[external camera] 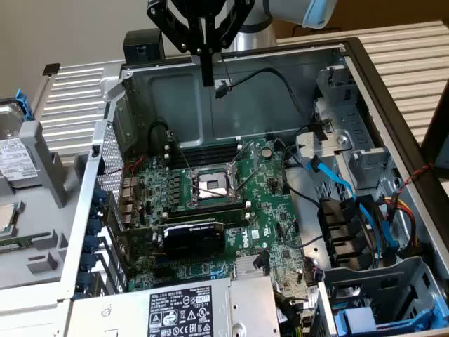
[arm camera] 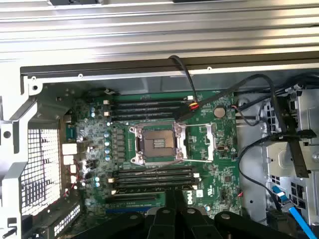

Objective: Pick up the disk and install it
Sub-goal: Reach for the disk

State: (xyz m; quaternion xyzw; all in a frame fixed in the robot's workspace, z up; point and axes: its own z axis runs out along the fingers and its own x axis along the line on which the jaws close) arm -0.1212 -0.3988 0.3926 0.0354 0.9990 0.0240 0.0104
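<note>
Above the open case (external camera: 175, 98), the gripper (external camera: 208, 76) hangs clenched, empty; the disk (external camera: 12, 153) lies well apart at the exterior view's left. Probably stiff, heavy, fragile; hold its blue frame (external camera: 21, 104).

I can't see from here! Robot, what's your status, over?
Gripper shut, empty, above the open case. Disk outside it at exterior view's left, untouched. Case wall between them.

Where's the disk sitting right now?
The disk is at the exterior view's far left edge, partly cut off by the frame. It sits outside the open computer case, well apart from the gripper, which hangs over the case.
</note>
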